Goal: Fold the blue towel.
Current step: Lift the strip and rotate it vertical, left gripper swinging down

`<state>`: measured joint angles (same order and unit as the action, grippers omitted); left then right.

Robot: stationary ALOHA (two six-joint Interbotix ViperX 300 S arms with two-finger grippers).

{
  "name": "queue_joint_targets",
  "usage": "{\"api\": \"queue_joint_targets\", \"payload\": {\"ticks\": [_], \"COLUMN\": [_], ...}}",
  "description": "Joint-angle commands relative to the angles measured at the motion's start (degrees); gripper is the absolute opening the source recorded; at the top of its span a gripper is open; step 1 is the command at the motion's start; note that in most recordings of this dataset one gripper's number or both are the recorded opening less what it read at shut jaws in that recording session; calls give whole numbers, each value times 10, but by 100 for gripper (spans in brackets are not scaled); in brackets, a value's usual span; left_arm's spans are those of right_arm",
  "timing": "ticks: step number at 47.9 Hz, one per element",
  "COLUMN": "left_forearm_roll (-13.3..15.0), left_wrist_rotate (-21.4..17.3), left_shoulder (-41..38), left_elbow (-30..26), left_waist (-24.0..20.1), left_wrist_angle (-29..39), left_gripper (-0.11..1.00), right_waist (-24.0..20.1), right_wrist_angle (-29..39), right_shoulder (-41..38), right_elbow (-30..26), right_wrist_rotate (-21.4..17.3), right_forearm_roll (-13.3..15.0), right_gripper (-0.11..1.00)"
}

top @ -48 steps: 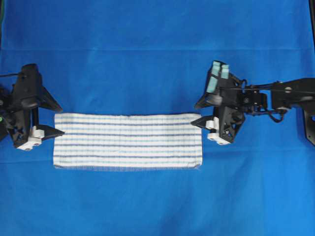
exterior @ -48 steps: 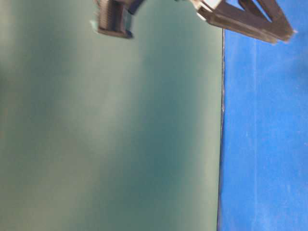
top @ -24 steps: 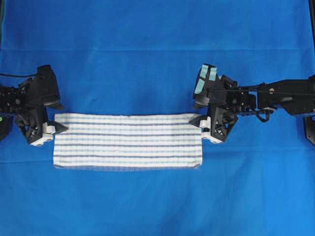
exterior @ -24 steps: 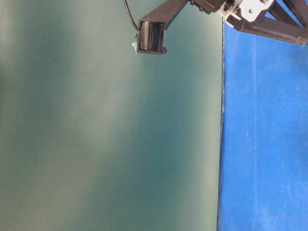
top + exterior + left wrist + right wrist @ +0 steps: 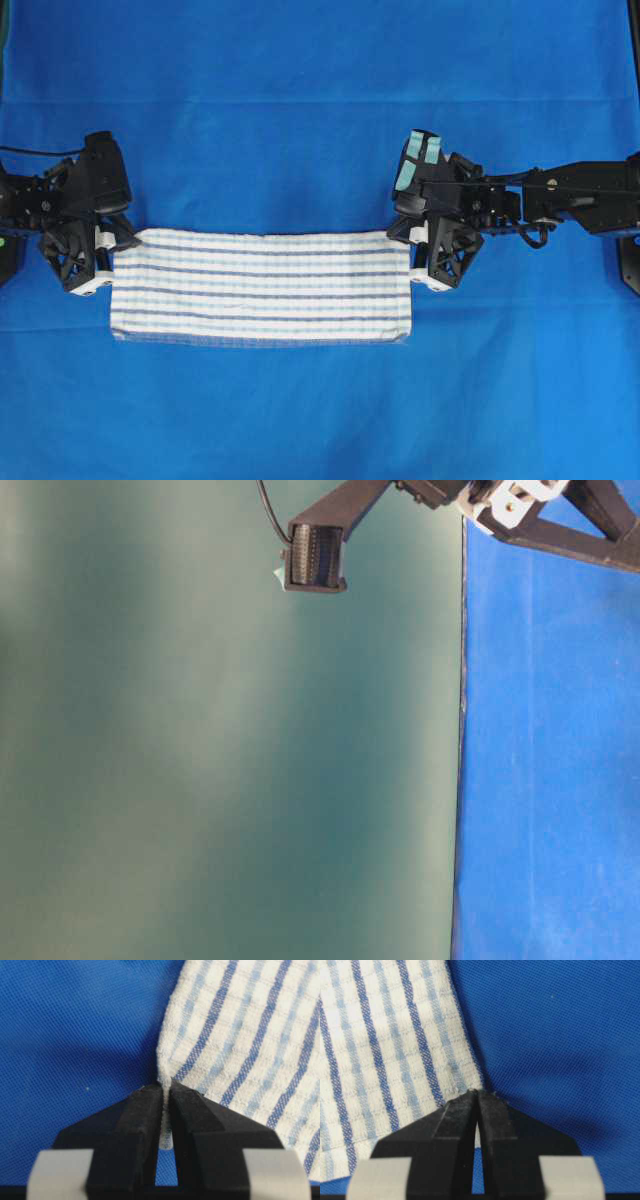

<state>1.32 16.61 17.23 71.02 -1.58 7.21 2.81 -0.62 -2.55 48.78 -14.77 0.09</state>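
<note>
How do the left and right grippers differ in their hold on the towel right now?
The left gripper sits at the left end of the towel; the right gripper sits at the right end. At the left gripper the cloth corner is bunched up and drawn inward, while the corner at the right gripper lies square and flat. Both have their jaws shut on a far corner of the towel, over the blue table cover.
</note>
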Motion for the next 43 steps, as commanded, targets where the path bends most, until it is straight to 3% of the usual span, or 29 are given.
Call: {"api": "queue_joint_targets", "payload": {"ticks": [1, 18, 35, 43], "left_forearm_roll": [0, 1, 1, 1], "left_wrist_rotate": [1, -4, -1, 0], "left_shoulder": [2, 39, 191, 258], "left_elbow": [-2, -21, -68, -68], "left_waist": [5, 9, 9, 9], "left_wrist_angle": [12, 49, 145, 157], "left_gripper": [3, 2, 2, 2], "right_waist": [-1, -1, -1, -1], "right_wrist_angle": [4, 18, 62, 83], "right_shoulder": [4, 38, 165, 212], "right_elbow": [-8, -12, -13, -14], "right_wrist_rotate": [1, 1, 8, 8], "right_forearm_roll": [0, 1, 13, 14], "right_gripper": [0, 0, 0, 0]}}
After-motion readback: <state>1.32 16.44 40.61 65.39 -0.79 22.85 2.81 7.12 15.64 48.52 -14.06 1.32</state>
